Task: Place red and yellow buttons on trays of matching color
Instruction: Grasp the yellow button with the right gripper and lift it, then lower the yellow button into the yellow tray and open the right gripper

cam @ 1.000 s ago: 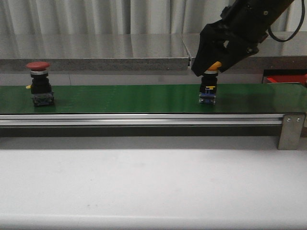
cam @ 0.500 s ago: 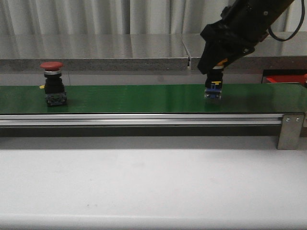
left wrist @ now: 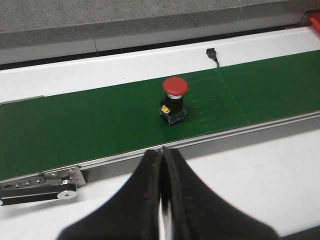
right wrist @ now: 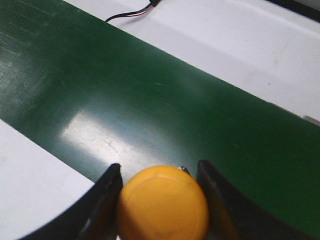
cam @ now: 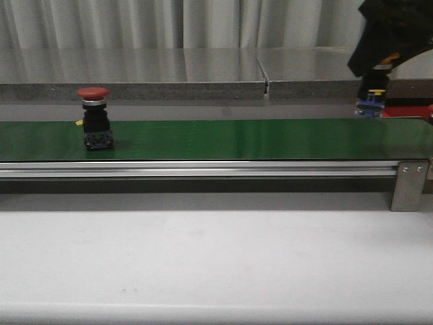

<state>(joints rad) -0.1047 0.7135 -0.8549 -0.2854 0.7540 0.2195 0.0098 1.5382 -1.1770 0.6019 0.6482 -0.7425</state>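
Note:
The red button (cam: 95,116) with a black body stands upright on the green belt (cam: 223,139) at the left; the left wrist view shows this red button (left wrist: 174,99) beyond my left gripper (left wrist: 162,155), which is shut and empty over the white table. My right gripper (right wrist: 160,175) is shut on the yellow button (right wrist: 163,203), fingers on either side of its cap. In the front view the yellow button (cam: 373,98) hangs above the belt's right end under my right gripper (cam: 385,64). A red tray (cam: 406,110) shows partly at the far right. No yellow tray is in view.
A metal rail (cam: 203,169) runs along the belt's front, ending in a bracket (cam: 409,184). A grey ledge (cam: 135,88) lies behind the belt. A black cable (left wrist: 213,55) lies on the white surface beyond the belt.
My right gripper lifted the yellow button off the belt and carried it right, toward the belt's end. The red button rode the belt to the right.

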